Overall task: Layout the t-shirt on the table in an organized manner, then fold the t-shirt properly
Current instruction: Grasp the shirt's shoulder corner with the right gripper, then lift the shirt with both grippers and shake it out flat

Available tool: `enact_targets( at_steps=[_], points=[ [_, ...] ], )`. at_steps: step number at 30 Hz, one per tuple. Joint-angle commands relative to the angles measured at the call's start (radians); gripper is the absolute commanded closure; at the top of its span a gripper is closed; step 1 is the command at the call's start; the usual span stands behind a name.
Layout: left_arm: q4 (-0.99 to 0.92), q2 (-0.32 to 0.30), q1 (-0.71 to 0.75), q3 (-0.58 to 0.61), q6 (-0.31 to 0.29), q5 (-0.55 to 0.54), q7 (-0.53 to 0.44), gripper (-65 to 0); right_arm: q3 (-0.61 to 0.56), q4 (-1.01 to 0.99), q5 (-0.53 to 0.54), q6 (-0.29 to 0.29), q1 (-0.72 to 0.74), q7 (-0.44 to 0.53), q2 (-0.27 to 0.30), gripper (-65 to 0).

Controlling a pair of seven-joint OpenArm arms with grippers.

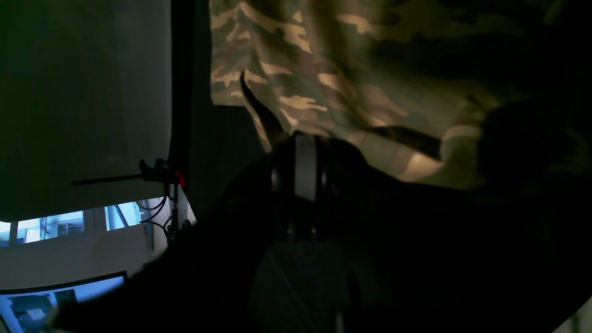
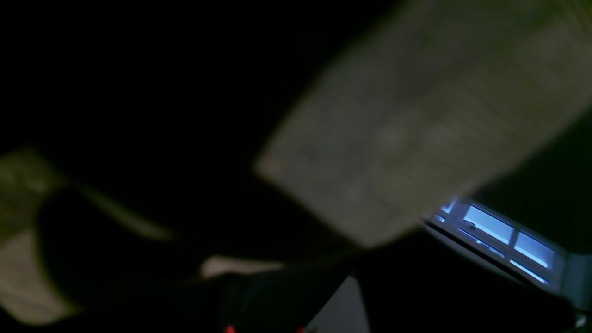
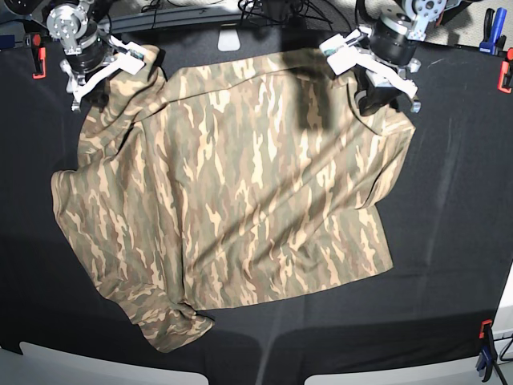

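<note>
Camouflage t-shirt [image 3: 232,192] sprawls across my black table [image 3: 457,241]; left gripper [image 3: 377,92] clenches its near-edge hem, right gripper's [image 3: 96,76] grip I cannot tell.

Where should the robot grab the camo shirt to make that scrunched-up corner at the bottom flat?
Probably the bunched sleeve of the t-shirt, at the far edge. Come from above, pinch its outer tip and pull outward. There the cloth is folded over itself and raised, so there is something to pinch, with bare table beside it.

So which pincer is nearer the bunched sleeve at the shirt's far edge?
Right. The right pincer sits on the bunched sleeve's side; the left pincer is at the opposite near corner.
</note>
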Motion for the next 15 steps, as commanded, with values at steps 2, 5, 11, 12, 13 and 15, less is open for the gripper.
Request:
enact_targets(
  at_steps=[2,5,11,12,13,15],
  points=[
    [0.016,-0.011,-0.003,-0.005,0.016,0.021,-0.008,0.0,0.004,0.012,-0.006,-0.041,0.000,-0.026,0.017,-0.4],
    [0.016,-0.011,-0.003,-0.005,0.016,0.021,-0.007,0.0,0.004,0.031,-0.006,-0.098,-0.001,-0.101,0.017,0.0],
    [0.016,-0.019,-0.002,-0.005,0.016,0.021,0.022,0.0,0.004,0.125,-0.006,-0.115,-0.067,-0.240,0.033,0.0],
    [0.016,-0.023,-0.003,-0.005,0.016,0.021,0.026,0.0,0.004,0.147,-0.006,-0.110,-0.101,-0.241,0.040,0.0],
    [0.016,-0.028,-0.002,-0.005,0.016,0.021,0.030,0.0,0.004,0.169,-0.006,-0.108,-0.137,-0.255,0.047,0.0],
    [0.016,-0.040,-0.003,-0.005,0.016,0.021,0.041,0.0,0.005,0.204,-0.039,-0.108,-0.210,-0.301,0.056,0.0]
  ],
)
